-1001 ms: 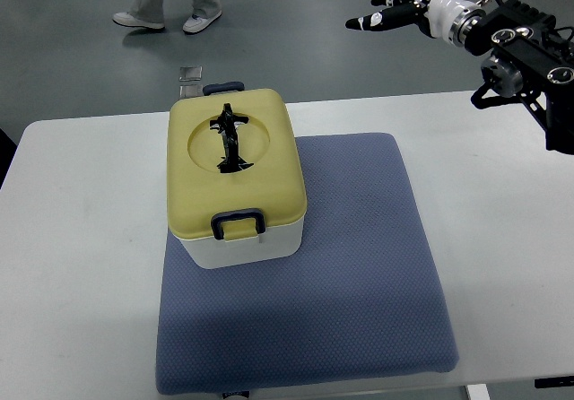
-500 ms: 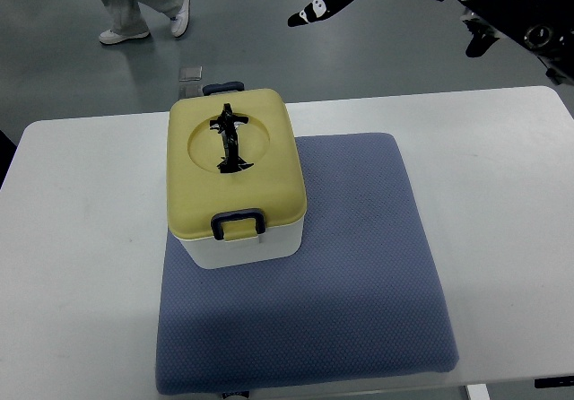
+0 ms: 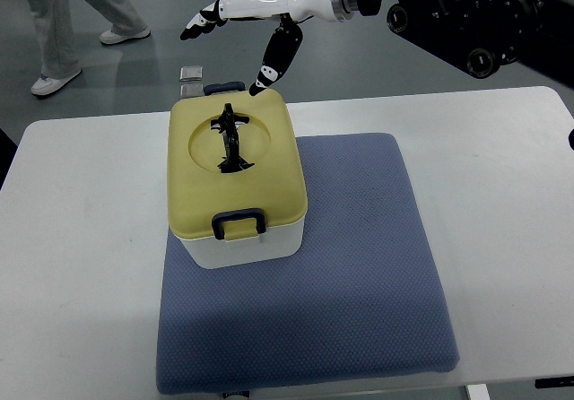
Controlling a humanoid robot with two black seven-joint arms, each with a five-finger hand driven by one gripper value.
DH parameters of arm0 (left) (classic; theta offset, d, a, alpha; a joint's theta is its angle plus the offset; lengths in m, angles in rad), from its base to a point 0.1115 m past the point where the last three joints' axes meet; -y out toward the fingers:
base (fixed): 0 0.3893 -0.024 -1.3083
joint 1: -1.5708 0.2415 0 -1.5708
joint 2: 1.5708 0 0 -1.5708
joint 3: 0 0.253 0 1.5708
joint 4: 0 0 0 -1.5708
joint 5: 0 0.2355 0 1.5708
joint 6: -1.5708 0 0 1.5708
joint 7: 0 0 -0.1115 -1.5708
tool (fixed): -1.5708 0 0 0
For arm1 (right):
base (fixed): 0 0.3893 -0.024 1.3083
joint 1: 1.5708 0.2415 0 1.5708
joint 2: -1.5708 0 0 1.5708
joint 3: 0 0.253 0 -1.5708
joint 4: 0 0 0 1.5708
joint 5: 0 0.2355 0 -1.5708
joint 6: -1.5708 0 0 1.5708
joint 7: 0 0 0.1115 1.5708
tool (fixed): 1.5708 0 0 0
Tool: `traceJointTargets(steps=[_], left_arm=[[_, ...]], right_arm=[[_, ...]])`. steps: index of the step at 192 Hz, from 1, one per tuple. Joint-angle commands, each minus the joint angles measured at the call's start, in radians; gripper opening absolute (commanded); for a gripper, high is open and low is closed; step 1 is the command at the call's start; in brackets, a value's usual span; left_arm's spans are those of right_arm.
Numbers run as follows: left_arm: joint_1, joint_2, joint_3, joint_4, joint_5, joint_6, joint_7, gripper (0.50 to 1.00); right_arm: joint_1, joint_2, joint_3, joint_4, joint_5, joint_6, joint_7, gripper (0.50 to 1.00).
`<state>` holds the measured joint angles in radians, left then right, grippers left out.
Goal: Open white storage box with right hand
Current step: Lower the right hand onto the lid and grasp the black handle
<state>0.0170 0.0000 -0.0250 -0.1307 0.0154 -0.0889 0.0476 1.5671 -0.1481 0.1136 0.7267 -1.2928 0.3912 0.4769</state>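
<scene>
1. Looking down through the top view, the only camera I have, I see my right hand (image 3: 256,19) reaching in from the right edge and hanging above the far end of the white storage box (image 3: 238,183).
2. The hand is spread and holds nothing. Its fingers (image 3: 199,21) stretch away to the left, and its thumb (image 3: 273,59) hangs down by itself. The thumb tip is just above the box's far rim. I cannot tell whether it touches.
3. From the hand, the box lies below and toward me. It sits on the blue cushion (image 3: 359,265) on the white table (image 3: 72,265). Its long axis runs from just under the hand straight back toward my side.
4. The yellow lid (image 3: 269,162) is shut and seated flat. Its dark top handle (image 3: 231,140) lies folded in the round recess.
5. The far latch (image 3: 223,87) is just beside the thumb tip, a little to its left. The near latch (image 3: 239,221) is at the opposite end of the box, well apart from the hand.
6. I judge the far latch to be the natural first target, since it is the closer of the two.
7. My left hand is out of view, so the right is the only one near the box.
8. A person's legs (image 3: 54,23) show on the floor beyond the table, well left of the hand.
</scene>
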Motion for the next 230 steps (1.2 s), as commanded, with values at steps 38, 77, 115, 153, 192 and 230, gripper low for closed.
traceJointTargets(steps=[38, 77, 115, 153, 192, 230], left_arm=[[-0.009, 0.0, -0.001, -0.003, 0.0, 0.0, 0.0, 1.0], [-0.017, 0.0, -0.001, -0.003, -0.002, -0.002, 0.0, 1.0], [-0.02, 0.0, -0.001, -0.003, -0.002, -0.002, 0.0, 1.0], [-0.02, 0.0, -0.001, -0.003, -0.002, -0.008, 0.0, 1.0], [-0.02, 0.0, -0.001, -0.003, -0.002, -0.011, 0.0, 1.0], [-0.02, 0.0, -0.001, -0.003, -0.002, -0.012, 0.0, 1.0]], right_arm=[[0.056, 0.062, -0.049, 0.008, -0.194, -0.006, 0.037, 0.911], [0.059, 0.065, -0.066, 0.033, -0.26, -0.022, 0.06, 0.905], [0.06, 0.065, -0.078, 0.054, -0.273, -0.029, 0.075, 0.893], [0.059, 0.079, -0.094, 0.069, -0.273, -0.034, 0.081, 0.868], [0.059, 0.091, -0.14, 0.069, -0.276, -0.035, 0.089, 0.842], [0.06, 0.093, -0.218, 0.069, -0.295, -0.077, 0.091, 0.823]])
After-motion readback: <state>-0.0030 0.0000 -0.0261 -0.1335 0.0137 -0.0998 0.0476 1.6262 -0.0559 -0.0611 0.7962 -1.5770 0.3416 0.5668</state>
